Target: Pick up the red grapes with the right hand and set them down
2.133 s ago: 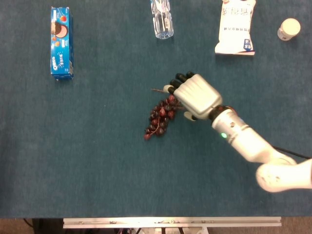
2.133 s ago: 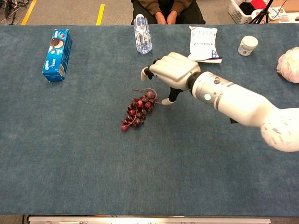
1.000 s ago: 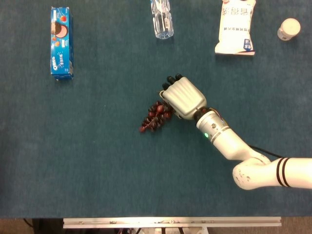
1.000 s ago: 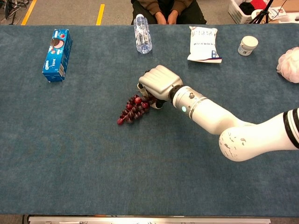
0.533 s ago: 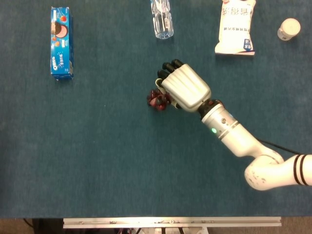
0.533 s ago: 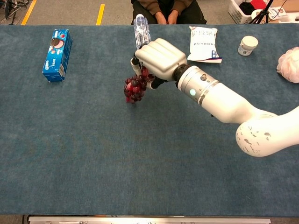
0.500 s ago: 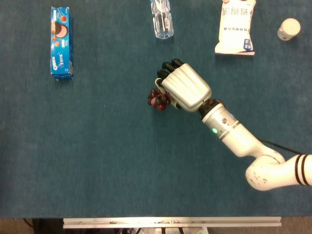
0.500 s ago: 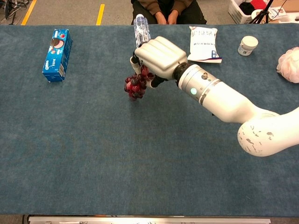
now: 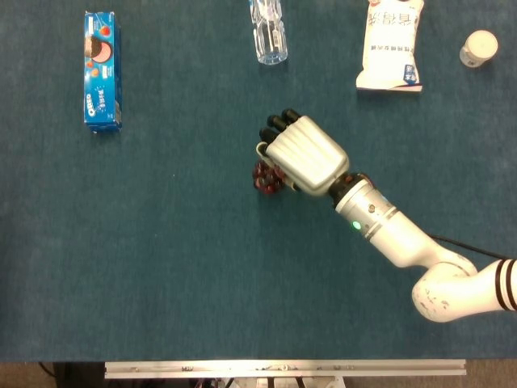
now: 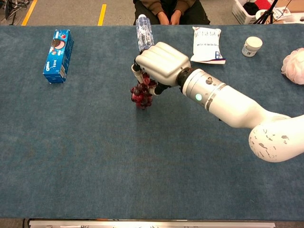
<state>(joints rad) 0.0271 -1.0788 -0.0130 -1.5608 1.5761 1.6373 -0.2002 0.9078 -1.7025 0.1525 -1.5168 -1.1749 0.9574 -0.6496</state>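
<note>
My right hand (image 9: 305,153) (image 10: 161,62) holds the red grapes (image 9: 265,178) (image 10: 142,94) by the top of the bunch. The dark red cluster hangs down below the curled fingers, lifted off the blue table (image 9: 161,267) (image 10: 95,161) near its middle. In the head view most of the bunch is hidden under the hand; only its left edge shows. The white forearm runs down to the right. My left hand appears in neither view.
A blue cookie box (image 9: 102,70) (image 10: 58,56) lies at the far left. A clear plastic bottle (image 9: 268,31) (image 10: 144,33) lies behind the hand. A white snack bag (image 9: 391,45) (image 10: 207,44) and a small white jar (image 9: 479,48) (image 10: 252,46) sit at the back right, with a pink thing (image 10: 295,65) at the right edge.
The right hand closed on the grapes lying on the table, lifted them, and has now shifted slightly toward me with the bunch hanging beneath it.
</note>
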